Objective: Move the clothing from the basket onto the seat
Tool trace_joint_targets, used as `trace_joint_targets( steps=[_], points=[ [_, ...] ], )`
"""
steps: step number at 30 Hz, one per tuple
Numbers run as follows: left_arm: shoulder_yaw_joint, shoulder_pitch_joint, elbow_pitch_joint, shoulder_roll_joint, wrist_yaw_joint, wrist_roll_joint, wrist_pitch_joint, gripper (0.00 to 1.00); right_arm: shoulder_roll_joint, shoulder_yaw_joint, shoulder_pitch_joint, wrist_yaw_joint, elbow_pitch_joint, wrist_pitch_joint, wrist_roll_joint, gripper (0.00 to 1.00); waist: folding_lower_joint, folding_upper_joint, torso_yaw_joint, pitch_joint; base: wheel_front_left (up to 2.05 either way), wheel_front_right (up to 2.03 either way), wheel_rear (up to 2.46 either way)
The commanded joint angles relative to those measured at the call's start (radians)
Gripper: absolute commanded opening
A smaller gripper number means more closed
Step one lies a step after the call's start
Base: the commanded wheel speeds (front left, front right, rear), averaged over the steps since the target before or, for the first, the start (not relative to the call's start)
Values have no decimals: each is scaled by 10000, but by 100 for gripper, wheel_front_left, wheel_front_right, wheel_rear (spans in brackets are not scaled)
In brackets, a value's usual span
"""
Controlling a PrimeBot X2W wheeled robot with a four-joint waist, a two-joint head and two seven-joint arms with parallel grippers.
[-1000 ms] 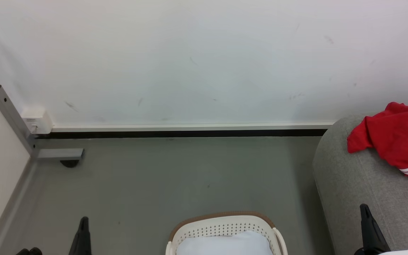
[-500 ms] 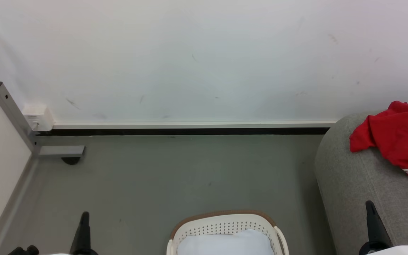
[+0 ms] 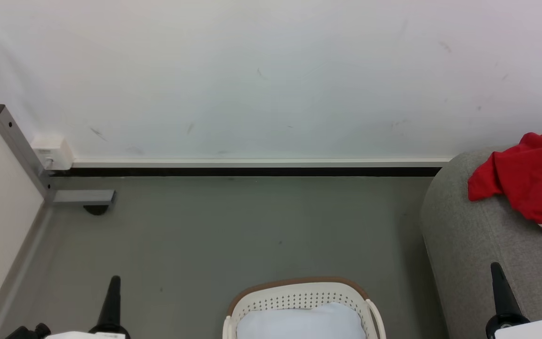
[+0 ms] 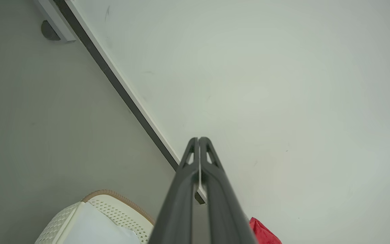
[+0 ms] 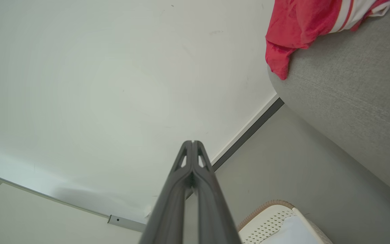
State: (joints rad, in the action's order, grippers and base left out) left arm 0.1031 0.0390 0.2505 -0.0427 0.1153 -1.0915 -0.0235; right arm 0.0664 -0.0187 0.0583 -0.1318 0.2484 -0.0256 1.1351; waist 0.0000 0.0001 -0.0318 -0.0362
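Nearest the camera, the left gripper (image 3: 114, 281) rises from the lower left and the right gripper (image 3: 496, 268) from the lower right. Each has its two dark fingers pressed together with nothing between them, and both hang in the air. Between them on the grey floor (image 3: 233, 226) stands the laundry basket (image 3: 299, 293), cream with perforated walls and a brown rim. A pale bluish-white cloth (image 3: 301, 324) lies inside it. Further on, to the right, is the light-grey sofa seat (image 3: 468, 235), its rounded end towards the basket. The red shirt (image 3: 530, 183) lies crumpled on top of the seat, well apart from the basket, with white striped trim showing at its lower edge. Behind everything is the white wall (image 3: 252, 70), with a dark baseboard (image 3: 252, 171) and a grey metal post (image 3: 17, 143) at the left.
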Motion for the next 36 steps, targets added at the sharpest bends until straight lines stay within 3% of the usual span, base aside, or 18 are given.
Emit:
trace_joint_targets(
  steps=[1,36],
  points=[
    [42,234,-108,-83,51,-249,64,0,32,-91,201,9,-110,53,225,0,0,-1,4,5,0,0,0],
    [97,568,-85,-105,132,-3386,913,0,-84,-645,449,16,-83,899,3087,0,0,-1,180,222,0,0,0]
  ],
)
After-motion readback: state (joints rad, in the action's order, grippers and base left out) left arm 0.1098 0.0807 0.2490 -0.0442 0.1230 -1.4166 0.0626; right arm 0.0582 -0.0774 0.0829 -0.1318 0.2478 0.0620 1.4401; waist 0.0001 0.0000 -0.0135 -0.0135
